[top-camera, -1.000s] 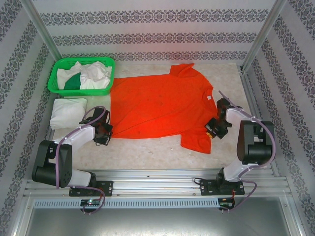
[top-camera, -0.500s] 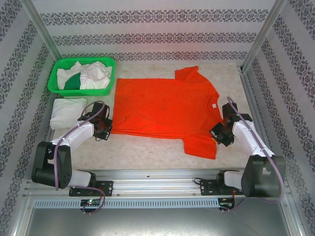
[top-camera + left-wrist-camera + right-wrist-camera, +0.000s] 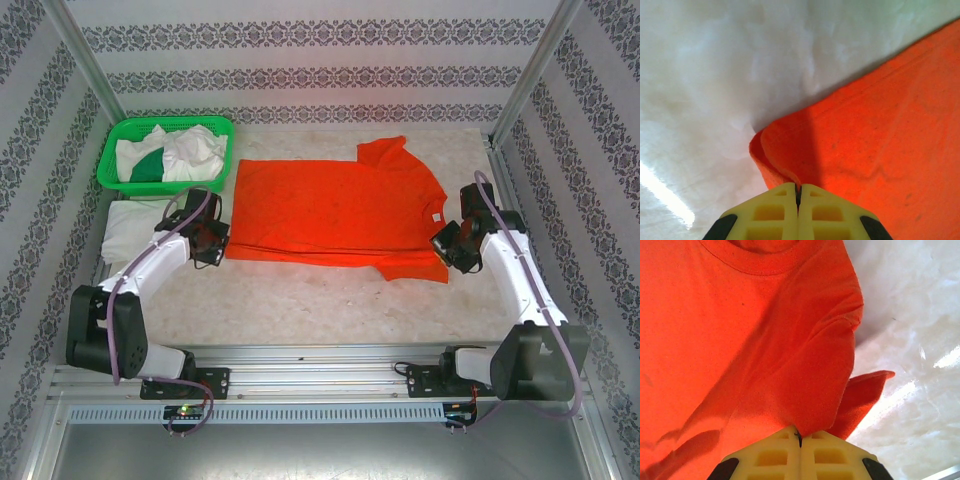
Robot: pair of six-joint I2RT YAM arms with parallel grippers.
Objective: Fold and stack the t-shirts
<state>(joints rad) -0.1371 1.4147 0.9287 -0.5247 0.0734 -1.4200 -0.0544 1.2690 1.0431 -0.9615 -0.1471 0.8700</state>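
An orange-red t-shirt (image 3: 335, 205) lies spread across the middle of the table, its white neck label (image 3: 436, 214) at the right. My left gripper (image 3: 213, 243) is shut on the shirt's near-left hem corner. In the left wrist view the cloth (image 3: 880, 140) curls up between the closed yellow fingers of that gripper (image 3: 798, 190). My right gripper (image 3: 447, 243) is shut on the shirt's near-right edge by the sleeve. The right wrist view shows a fold of orange cloth (image 3: 740, 340) pinched in the right gripper (image 3: 799, 436). A folded white t-shirt (image 3: 135, 225) lies at the left.
A green mesh basket (image 3: 160, 187) stands at the back left with white tees (image 3: 195, 150) and a dark green one (image 3: 150, 168) inside. Patterned walls and metal posts enclose the table. Bare marble (image 3: 300, 300) lies between the shirt and the arm bases.
Both grippers have moved away from the bases with the shirt's near edge. The near sleeve has been drawn in, and the shirt is now narrower from front to back.
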